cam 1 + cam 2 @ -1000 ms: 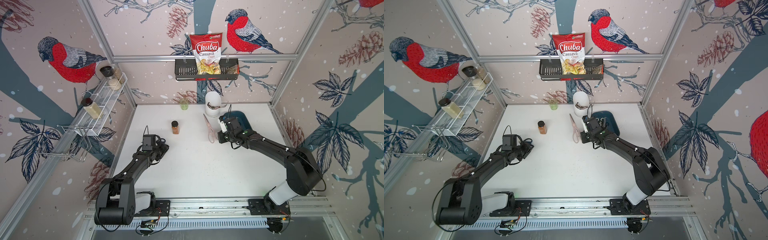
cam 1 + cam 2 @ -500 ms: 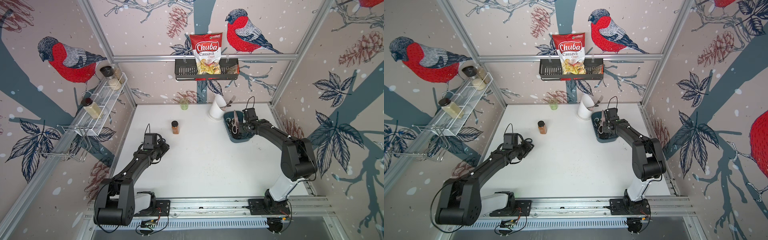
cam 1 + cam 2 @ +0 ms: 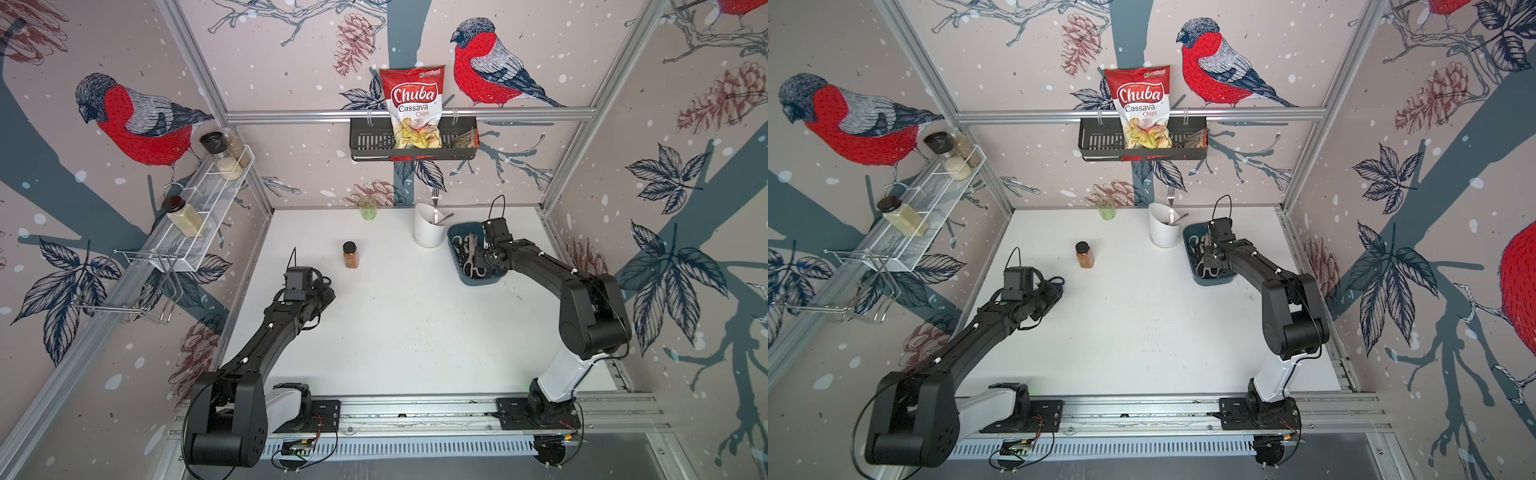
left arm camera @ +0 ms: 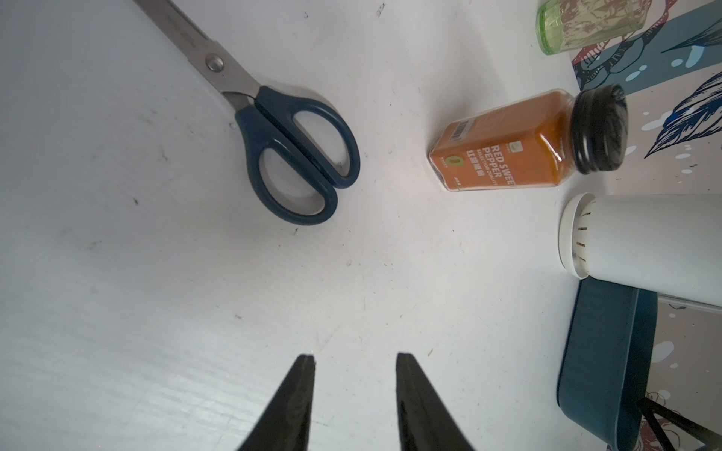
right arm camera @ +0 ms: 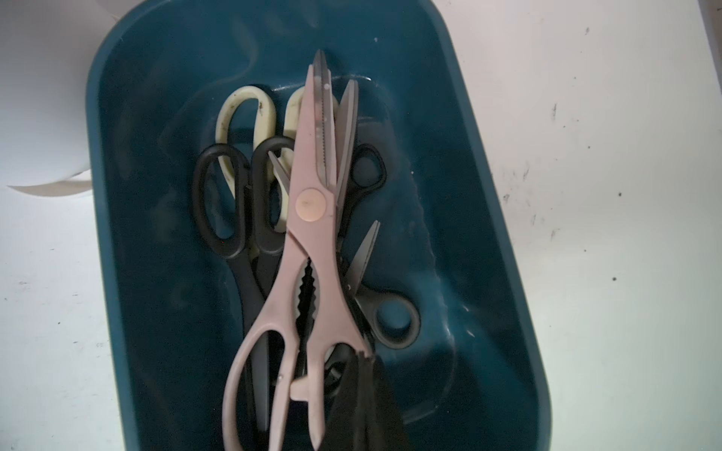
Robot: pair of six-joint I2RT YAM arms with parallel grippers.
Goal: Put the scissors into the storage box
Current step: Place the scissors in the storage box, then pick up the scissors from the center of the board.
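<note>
Scissors [image 5: 238, 265] are piling up in the storage box [image 5: 148, 254], with one pair lying out on the table [image 4: 195, 312].

Right gripper [image 5: 365, 357] is pinching shut on a handle loop of the pink-handled shears [image 5: 310, 203]. These are resting on top of the pile inside the box, so letting go is looking like the step in hand. Beneath them are showing one cream-handled pair [image 5: 267, 125] and three dark-handled pairs [image 5: 392, 343], making at least five boxed, with more perhaps hidden. Left gripper [image 4: 353, 357] is hovering over bare table with a narrow gap between its jaws, holding nothing. One navy-handled pair [image 4: 269, 121] is lying flat nearby, well apart from the box and waiting to be fetched. Standing around are one spice jar [image 4: 504, 144], one white utensil holder [image 4: 644, 250] and one green glass [image 4: 586, 23].
</note>
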